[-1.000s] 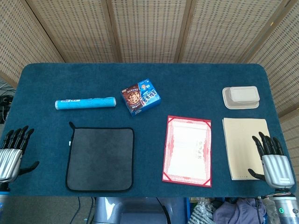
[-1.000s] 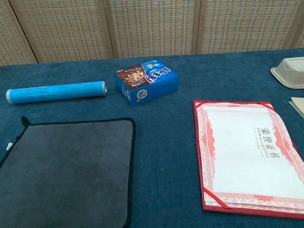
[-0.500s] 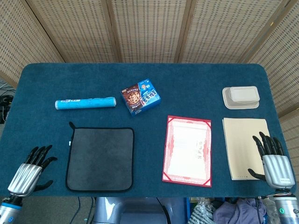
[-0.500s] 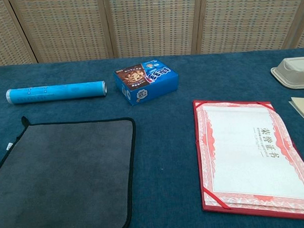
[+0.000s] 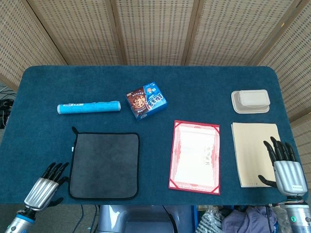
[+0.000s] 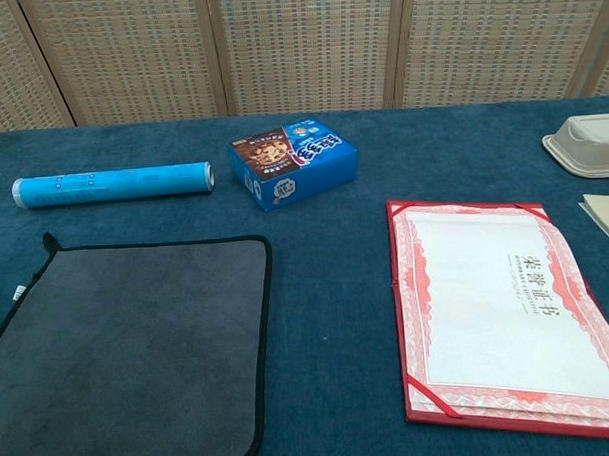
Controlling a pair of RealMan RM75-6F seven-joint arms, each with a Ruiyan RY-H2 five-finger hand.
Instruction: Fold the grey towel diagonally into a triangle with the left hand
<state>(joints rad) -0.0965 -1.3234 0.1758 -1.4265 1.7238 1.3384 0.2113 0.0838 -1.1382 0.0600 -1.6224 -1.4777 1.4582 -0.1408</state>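
Left hand [image 5: 44, 187] nearer towel [image 5: 104, 165] (unfolded)

Bare cloth separates the left hand [image 5: 43, 190] from the grey towel [image 5: 104, 165]; blue tube [image 5: 88, 107] lies beyond.

The grey towel [image 5: 104, 165] is matt, napped cloth with a stitched black edge. It lies on the desk [image 5: 204, 82], covered in fuzzy teal fabric. Behind the towel, the cookie box [image 5: 146, 100] is glossy printed card.

Blue table [image 5: 48, 82]: towel [image 5: 104, 165], tube [image 5: 88, 107], box [image 5: 146, 100], certificate [image 5: 195, 156].
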